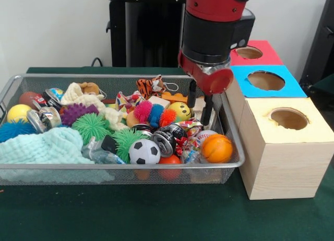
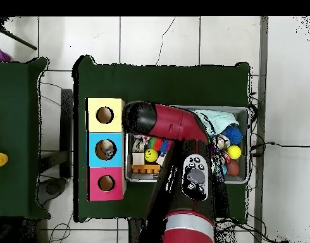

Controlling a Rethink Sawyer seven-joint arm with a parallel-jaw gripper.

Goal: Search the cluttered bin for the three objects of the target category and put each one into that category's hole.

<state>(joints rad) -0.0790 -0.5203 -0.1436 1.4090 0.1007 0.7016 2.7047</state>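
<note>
Balls, cans, plush animals and spiky rubber toys crowd the wire mesh bin [image 1: 21, 170]; which category is sought cannot be told from the scene; the three candidate destinations stand just beside the bin's end, a wooden box [image 1: 282, 163] with a round hole, a blue-topped box [image 1: 267, 81] behind it, and a red-topped box [image 1: 251, 52] furthest back. The overhead view shows something small lying inside the blue box's hole [image 2: 105, 148], too indistinct to name. The gripper [image 1: 200, 103] hangs over the bin's box-side end, its two dark fingers [image 1: 207, 111] fully open and pointing down, nothing visibly held between them; directly below lie a yellow smiley ball [image 1: 181, 111], a crushed can [image 1: 168, 138], a baseball [image 1: 204, 135] and an orange ball [image 1: 216, 148], all packed close. Risks from here, as a judgement: with items pressed against one another, a descent could catch two things at once or nudge a round ball aside so the fingers shut on air; the fingers also stand near the bin's mesh wall, and a slight drift outward could snag the rim; a smooth ball might slip free during transfer to a hole.
</note>
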